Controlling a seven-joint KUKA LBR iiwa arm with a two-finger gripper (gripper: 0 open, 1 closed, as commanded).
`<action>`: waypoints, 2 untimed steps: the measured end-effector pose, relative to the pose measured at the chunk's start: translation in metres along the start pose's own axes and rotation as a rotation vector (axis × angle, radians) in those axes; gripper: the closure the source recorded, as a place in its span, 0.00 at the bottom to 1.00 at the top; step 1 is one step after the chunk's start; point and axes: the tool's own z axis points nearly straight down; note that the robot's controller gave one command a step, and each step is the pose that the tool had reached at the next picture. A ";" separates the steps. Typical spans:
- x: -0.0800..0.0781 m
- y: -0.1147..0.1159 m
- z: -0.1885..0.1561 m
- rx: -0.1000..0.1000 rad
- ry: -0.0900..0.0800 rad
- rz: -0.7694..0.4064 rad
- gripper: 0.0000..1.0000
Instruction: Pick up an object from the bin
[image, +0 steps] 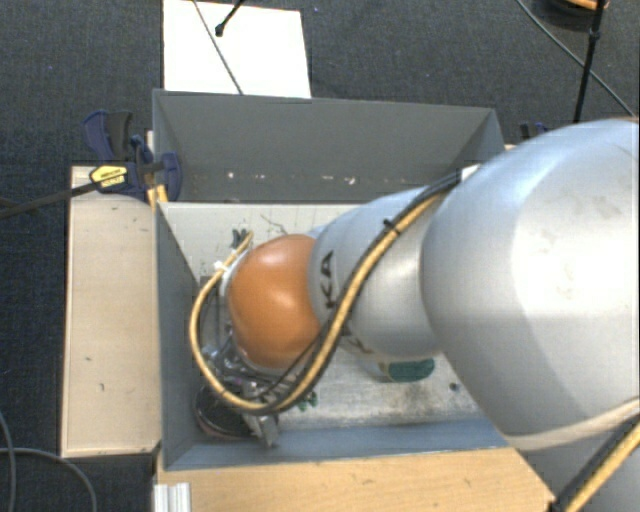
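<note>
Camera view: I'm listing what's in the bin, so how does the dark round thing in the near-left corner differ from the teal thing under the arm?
Colour: the dark round thing is black, the teal thing blue-green. Place: the dark one sits by the orange wrist cover, the teal one farther right. Both are partly hidden by the arm.
</note>
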 end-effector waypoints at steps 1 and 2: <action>-0.001 0.002 0.000 -0.004 -0.003 0.005 1.00; -0.022 -0.015 -0.167 -0.007 -0.006 0.111 1.00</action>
